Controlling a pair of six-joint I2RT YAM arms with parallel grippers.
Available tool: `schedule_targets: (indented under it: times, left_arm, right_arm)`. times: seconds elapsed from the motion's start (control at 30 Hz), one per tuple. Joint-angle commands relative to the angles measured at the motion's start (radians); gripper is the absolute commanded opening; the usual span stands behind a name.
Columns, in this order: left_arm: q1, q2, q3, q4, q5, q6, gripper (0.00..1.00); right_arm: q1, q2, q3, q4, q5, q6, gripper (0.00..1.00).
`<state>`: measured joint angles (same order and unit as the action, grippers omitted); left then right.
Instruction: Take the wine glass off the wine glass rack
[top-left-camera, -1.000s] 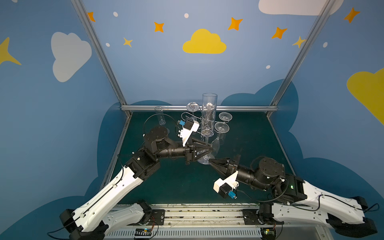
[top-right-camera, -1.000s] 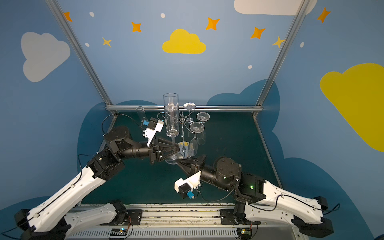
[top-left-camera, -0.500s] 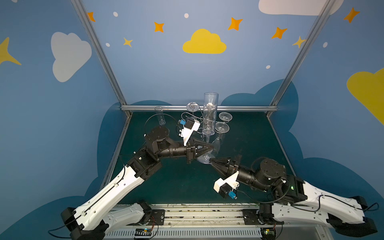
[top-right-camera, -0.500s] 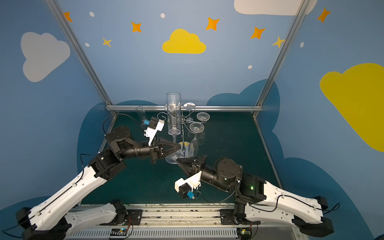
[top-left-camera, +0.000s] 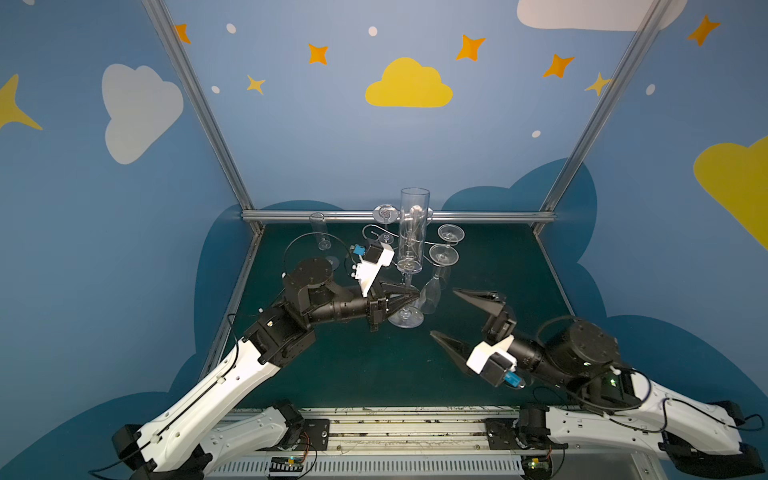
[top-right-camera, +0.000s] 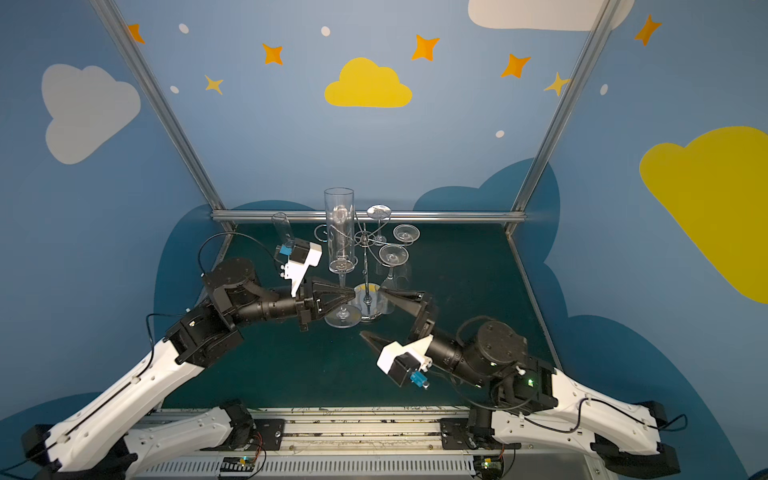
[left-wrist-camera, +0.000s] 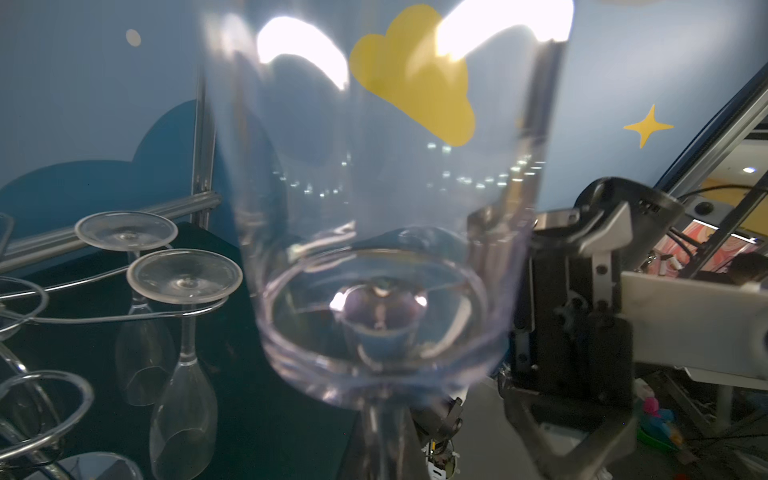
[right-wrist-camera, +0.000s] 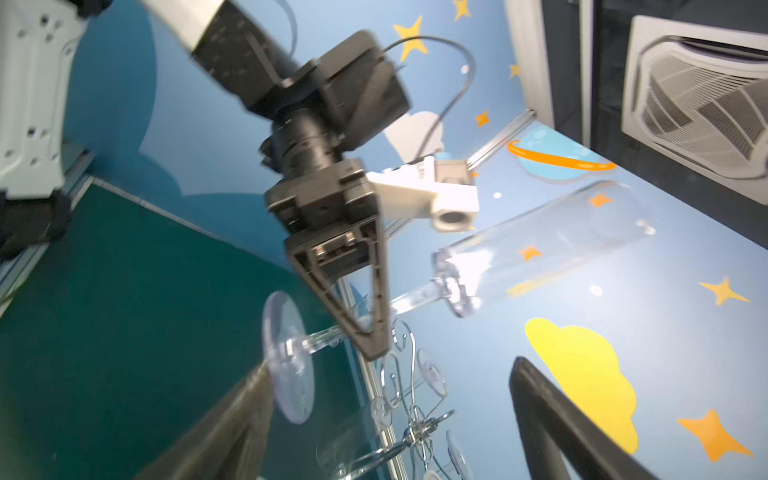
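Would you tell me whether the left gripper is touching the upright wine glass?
Touching. The right wrist view shows the left gripper shut on the stem of the wine glass, with the stem pinched between its fingertips.

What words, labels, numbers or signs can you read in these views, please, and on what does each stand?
None: no word, number or brand can be read in any view.
The walls carry only painted clouds, stars and a planet, with no lettering.
Any print on the circuit boards by the front rail is too small to read.
The glass and the rack show no marking.
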<state>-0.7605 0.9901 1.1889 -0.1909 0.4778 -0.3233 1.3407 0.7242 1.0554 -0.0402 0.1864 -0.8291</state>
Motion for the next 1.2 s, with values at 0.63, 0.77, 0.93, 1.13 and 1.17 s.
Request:
schedule_targets:
  times: [0.63,0.77,0.93,1.13,1.17]
  left_arm:
    - [-0.26,-0.041,-0.015,0.014,-0.487,0.491,0.02]
    - [-0.284,-0.034,-0.018,0.011,-0.527,0.519,0.02]
    - [-0.296,-0.031,-0.025,0.023,-0.563,0.529,0.02]
    - [-0.3,-0.032,-0.029,0.022,-0.568,0.53,0.02]
    - [-0.3,-0.03,-0.028,0.021,-0.57,0.53,0.02]
  right_arm:
    - [-0.165,0.336,0.513,-0.15,-0.143,0.806,0.85]
    - [-0.194,0.355,0.515,-0.147,-0.19,0.853,0.77]
    - [-0.204,0.364,0.499,-0.127,-0.212,0.876,0.59]
    - [-0.216,0.362,0.481,-0.106,-0.22,0.891,0.39]
    - [-0.218,0.359,0.477,-0.101,-0.223,0.892,0.37]
